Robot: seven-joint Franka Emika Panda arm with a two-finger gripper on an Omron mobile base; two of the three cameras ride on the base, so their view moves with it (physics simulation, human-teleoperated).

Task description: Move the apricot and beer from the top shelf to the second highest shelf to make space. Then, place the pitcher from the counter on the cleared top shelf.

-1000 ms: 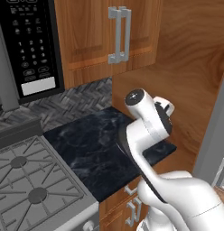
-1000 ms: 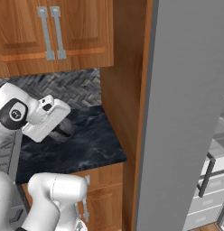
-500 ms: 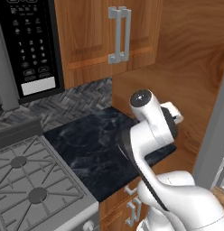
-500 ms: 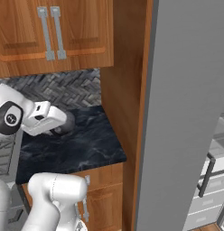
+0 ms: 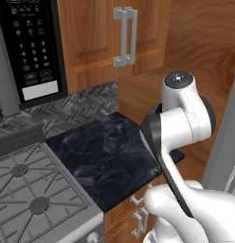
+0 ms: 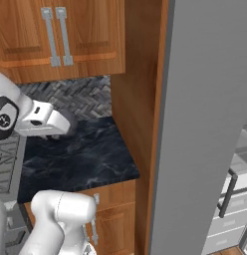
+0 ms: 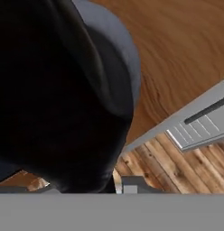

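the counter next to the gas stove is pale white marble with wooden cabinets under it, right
Not quite. The counter beside the gas stove is dark blue-black marbled stone, not pale white, as the left base view shows. The brown wooden cabinets under it are as you said.

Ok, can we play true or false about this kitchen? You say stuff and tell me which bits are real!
1. The counter is dark marbled stone. True.
2. The cupboard doors above it hang wide open. False: they are shut.
3. A microwave sits above the stove. True.
4. The pitcher is bright red. False: it is dark smoky grey.
5. The wall behind the counter is plain white. False: it has grey zigzag tiles.
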